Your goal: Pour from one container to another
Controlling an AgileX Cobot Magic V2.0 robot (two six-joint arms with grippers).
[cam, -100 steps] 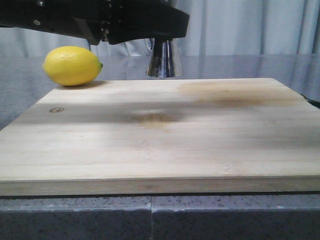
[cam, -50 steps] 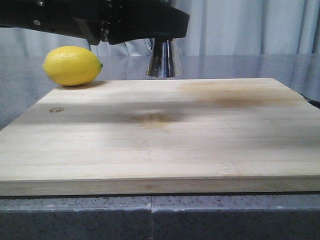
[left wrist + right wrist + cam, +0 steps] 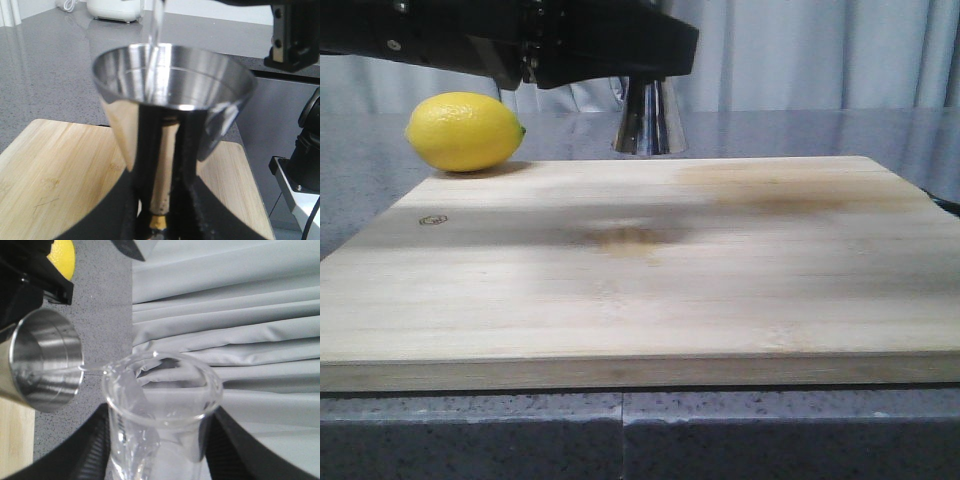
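Between the left gripper fingers, the jigger stands.

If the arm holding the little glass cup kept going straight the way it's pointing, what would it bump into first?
Probably the pale grey pleated curtain: past the clear glass beaker in the right gripper's jaws, only fabric shows. The shiny steel jigger sits off to one side. Depth is unclear.

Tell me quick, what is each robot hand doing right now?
Left gripper: fingers closed on the steel jigger.
Right gripper: fingers closed on the glass beaker, tipped toward the jigger.
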